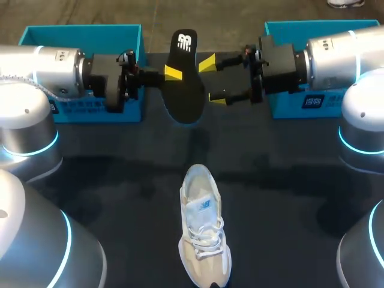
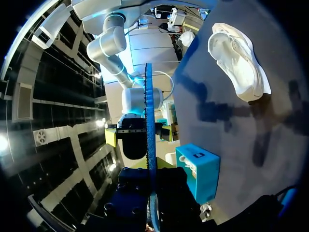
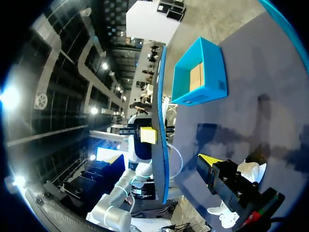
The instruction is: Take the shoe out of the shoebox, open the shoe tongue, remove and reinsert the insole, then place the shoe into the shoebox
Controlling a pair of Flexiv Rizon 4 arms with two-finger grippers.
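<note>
Over the far middle of the worktop (image 1: 120,180), insole (image 1: 185,90): black, held clear of the surface, its broad face toward the head view; it shows edge-on in both wrist views.
Left claw (image 1: 173,73): closed on the insole's left edge, with one yellow tip flat on the visible face and the other hidden behind it.
Right claw (image 1: 212,80): open, its two yellow tips spread just beside the insole's right edge; whether they touch it cannot be told.
Sneaker (image 1: 204,240): white and laced, upright on its sole at the near middle of the worktop. Its toe points toward the robot, and it lies well apart from the insole.
Left shoebox (image 1: 84,33), right shoebox (image 1: 282,27): teal and open-topped, at the far corners; the sneaker is in neither.
Step in hand (judgement): the insole is out of the sneaker, and a handover or two-claw hold ahead of reinsertion seems under way.
Doing it well (judgement): the right claw should close on a flat stretch of the edge, apart from the left tips, before the left claw lets go. The insole should stay unbent, be lined up with the sneaker's length, and enter toe-first through the collar with the tongue held open.
Left arm (image 1: 54,72): comes in from the left with its forearm level, the claw pointing across toward the middle.
Right arm (image 1: 336,60): mirrors it from the right, level, with its claw facing the left one.
</note>
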